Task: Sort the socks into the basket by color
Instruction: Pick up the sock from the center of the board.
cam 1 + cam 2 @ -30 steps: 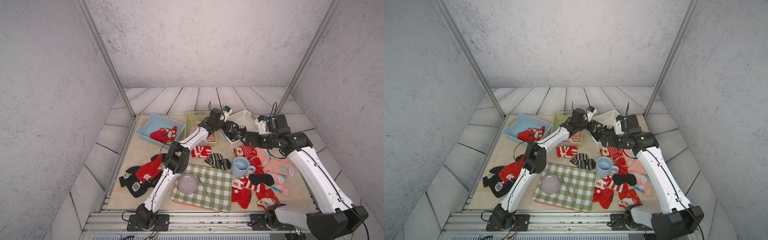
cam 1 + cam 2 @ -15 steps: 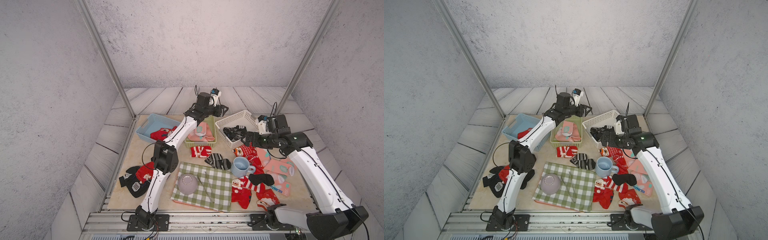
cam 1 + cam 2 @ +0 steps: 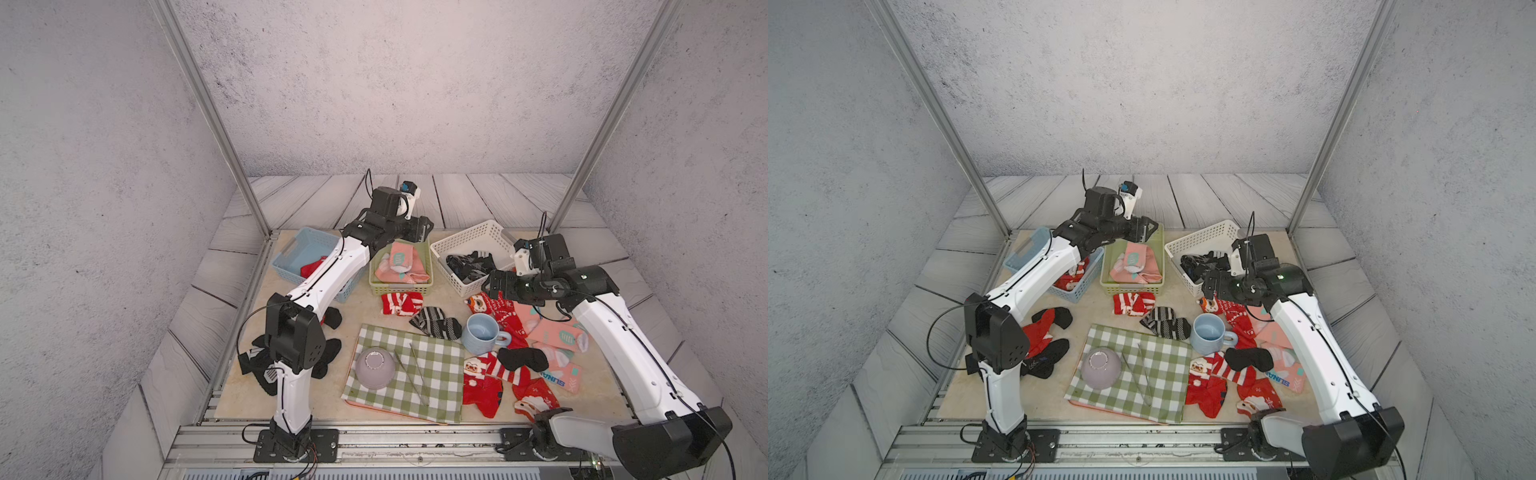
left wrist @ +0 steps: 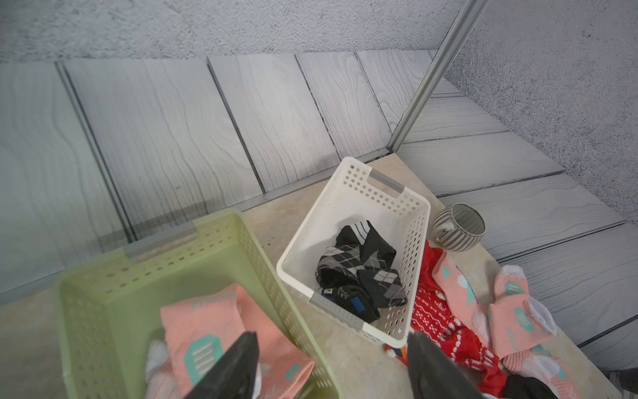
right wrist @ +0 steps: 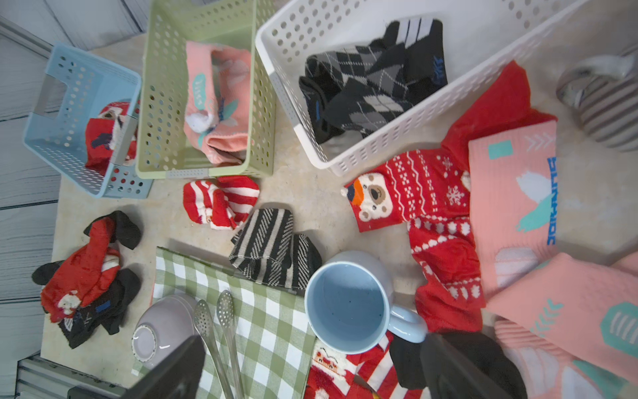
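Note:
Three baskets stand in a row at the back. The blue basket (image 3: 291,253) holds a red sock (image 5: 103,134), the green basket (image 3: 428,266) pink socks (image 3: 399,264), and the white basket (image 3: 469,237) black socks (image 3: 471,264). My left gripper (image 3: 424,232) (image 4: 331,340) hangs open and empty over the green basket's far end. My right gripper (image 3: 490,286) (image 5: 312,345) is open and empty by the white basket's front corner, above a red bear sock (image 5: 386,197). Loose red, pink and black socks (image 3: 521,359) lie at the right, and a red-and-black pile (image 3: 1042,336) lies at the left.
A green-and-white checked cloth (image 3: 436,374) at the front carries an upturned lilac bowl (image 3: 374,368) and metal tongs (image 3: 415,370). A blue mug (image 3: 480,334) stands beside a black-and-white striped sock (image 3: 434,326). A striped grey cup (image 4: 459,231) sits to the right of the white basket.
My left arm has swung left, away from the white basket, to above the far end of the green basket. The right arm has stayed still.

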Tool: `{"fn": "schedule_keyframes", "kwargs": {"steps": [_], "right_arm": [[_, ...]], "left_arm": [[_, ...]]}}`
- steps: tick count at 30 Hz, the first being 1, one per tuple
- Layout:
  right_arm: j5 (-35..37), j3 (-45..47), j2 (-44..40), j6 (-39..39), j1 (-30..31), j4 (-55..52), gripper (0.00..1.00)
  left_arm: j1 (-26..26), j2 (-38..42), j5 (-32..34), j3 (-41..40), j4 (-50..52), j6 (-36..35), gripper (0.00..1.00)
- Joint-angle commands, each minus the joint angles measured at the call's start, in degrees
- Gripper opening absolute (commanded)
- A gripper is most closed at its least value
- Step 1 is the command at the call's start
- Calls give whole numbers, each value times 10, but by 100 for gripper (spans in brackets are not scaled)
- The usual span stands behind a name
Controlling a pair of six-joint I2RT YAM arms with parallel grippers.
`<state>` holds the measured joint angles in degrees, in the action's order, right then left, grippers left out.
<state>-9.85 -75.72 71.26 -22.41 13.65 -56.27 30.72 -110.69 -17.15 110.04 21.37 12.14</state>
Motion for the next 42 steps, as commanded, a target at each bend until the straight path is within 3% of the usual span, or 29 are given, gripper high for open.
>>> {"fn": "schedule_keyframes", "kwargs": {"steps": [1, 4, 8, 16, 22, 28, 36, 42], "right_arm": [[19, 20, 12, -19, -10, -21, 99], [22, 33, 24, -28, -22, -14, 100], [51, 37, 57, -37, -43, 2, 92], [73, 32, 140, -46, -110, 67, 89], [64, 25, 199, -60, -170, 109, 97], [90, -26, 282, -61, -180, 109, 97], [132, -23, 331, -77, -196, 156, 99], [133, -15, 345, -61, -204, 191, 97]], "left_arm": [[-10, 58, 15, -46, 14, -6, 71], [-16, 114, 25, -104, 18, -6, 71], [-37, 188, 24, -179, 30, 13, 71], [-94, 271, 9, -248, 102, 2, 72], [-125, 294, 6, -264, 127, -26, 72], [-128, 321, 17, -300, 133, -43, 72], [-131, 323, -10, -326, 119, 7, 71], [-131, 328, -9, -338, 122, -18, 70]]}}
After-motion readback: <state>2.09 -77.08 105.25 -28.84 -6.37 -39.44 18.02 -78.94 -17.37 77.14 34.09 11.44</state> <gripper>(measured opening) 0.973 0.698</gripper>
